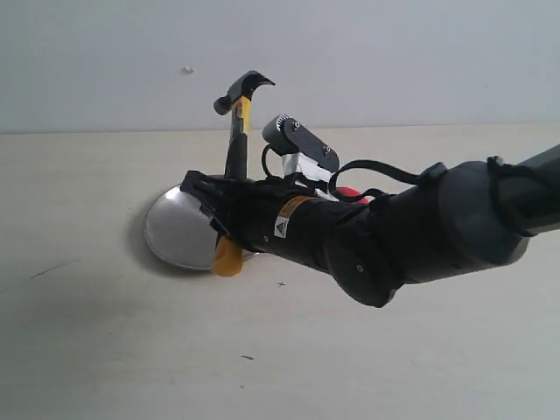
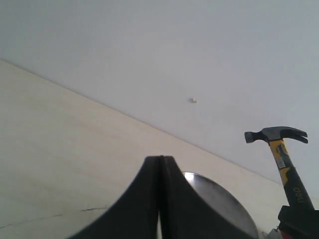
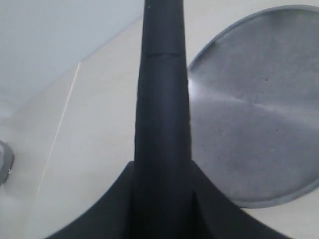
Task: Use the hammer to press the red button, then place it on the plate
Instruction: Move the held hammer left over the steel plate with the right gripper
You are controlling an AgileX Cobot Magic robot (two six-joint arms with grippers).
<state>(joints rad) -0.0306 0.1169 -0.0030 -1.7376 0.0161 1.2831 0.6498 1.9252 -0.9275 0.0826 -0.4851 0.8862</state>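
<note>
My right gripper (image 1: 219, 210) reaches across from the right and is shut on the hammer's (image 1: 236, 140) black handle. The hammer stands nearly upright, its dark head at the top and its yellow end low by the near right rim of the plate (image 1: 175, 232). In the right wrist view the handle (image 3: 162, 99) runs between the jaws of that gripper (image 3: 162, 172), with the silver plate (image 3: 259, 114) beside it. Only a sliver of the red button (image 1: 354, 193) shows behind the right arm. My left gripper (image 2: 160, 159) is shut on nothing; its view takes in the plate (image 2: 219, 199) and the hammer (image 2: 284, 159).
The pale wooden table (image 1: 105, 350) meets a plain white wall (image 1: 394, 52) at the back. The thick black right arm (image 1: 420, 227) crosses the middle of the table. A small grey object (image 3: 3, 162) shows at the edge of the right wrist view.
</note>
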